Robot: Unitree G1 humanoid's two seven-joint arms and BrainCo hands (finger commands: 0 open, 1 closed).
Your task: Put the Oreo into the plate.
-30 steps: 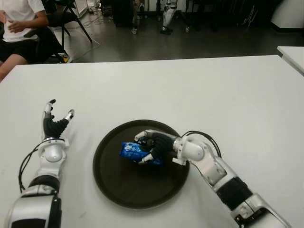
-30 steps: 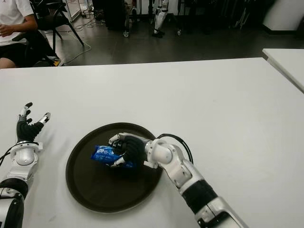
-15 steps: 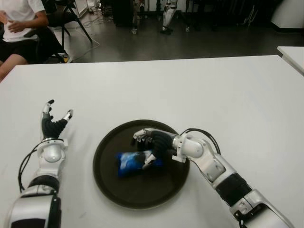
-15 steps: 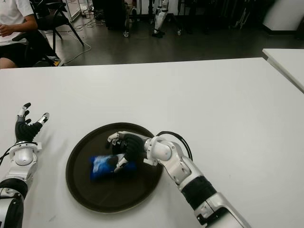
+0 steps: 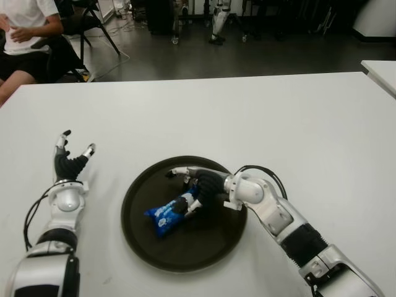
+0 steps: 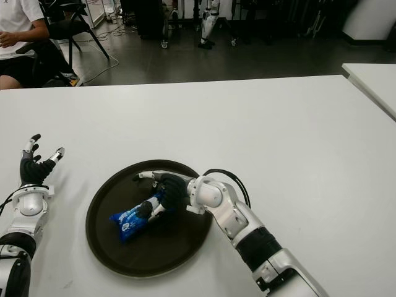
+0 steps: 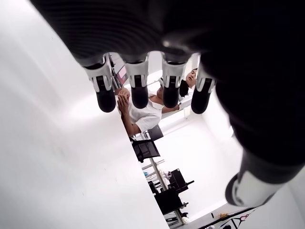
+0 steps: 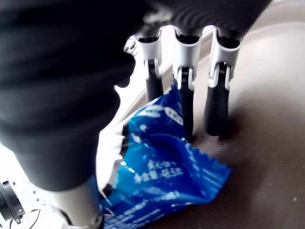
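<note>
Oreo pack (image 5: 170, 212) lies inside the dark round plate (image 5: 148, 247), left of centre, on the white tabletop (image 5: 322, 136). Right robot hand (image 5: 199, 187) sits over its right end w/ fingers (image 8: 217, 105) curled down, holding nothing, tips at the pack's near-right end. To finish well: lift straight up & back, no dragging the wrapper. Left robot hand (image 5: 69, 162) idle, fingers spread, left of plate.

A wide white table (image 5: 260, 117) fills the view. A round dark plate (image 5: 145, 238) lies flat on it near the front edge, slightly left of centre. The left hand (image 5: 69, 162) shows over the tabletop to the left of the plate, fingers spread.
</note>
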